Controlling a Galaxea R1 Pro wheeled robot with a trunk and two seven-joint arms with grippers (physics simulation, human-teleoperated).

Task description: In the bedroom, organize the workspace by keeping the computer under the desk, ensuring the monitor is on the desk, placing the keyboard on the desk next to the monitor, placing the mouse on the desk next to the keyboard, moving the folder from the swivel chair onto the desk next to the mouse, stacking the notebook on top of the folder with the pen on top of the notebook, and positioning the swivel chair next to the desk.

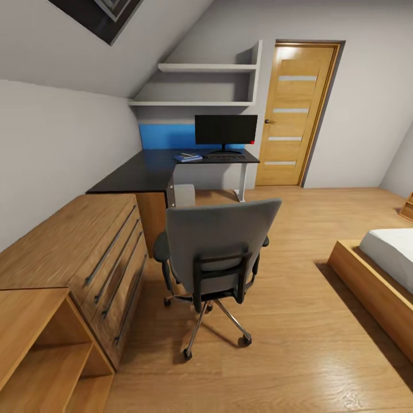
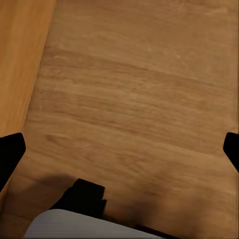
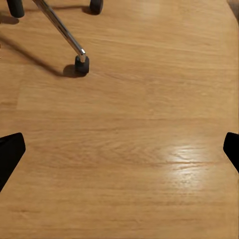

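Note:
The grey swivel chair (image 1: 221,246) stands mid-floor with its back to me, hiding its seat and anything on it. Beyond it is the black L-shaped desk (image 1: 143,172) with the monitor (image 1: 225,130) at its far end and the keyboard (image 1: 226,156) in front of the screen. A flat blue item (image 1: 188,157) lies left of the keyboard. The pale computer case (image 1: 183,195) sits under the desk. My left gripper (image 2: 119,149) and right gripper (image 3: 119,149) hang open over bare wooden floor. One chair leg with its caster (image 3: 81,63) shows in the right wrist view.
A wooden dresser (image 1: 86,252) and a low open shelf unit (image 1: 40,344) line the left wall. A bed (image 1: 384,269) stands at the right, and a closed door (image 1: 295,115) is beyond the desk. Wall shelves (image 1: 201,86) hang above the monitor.

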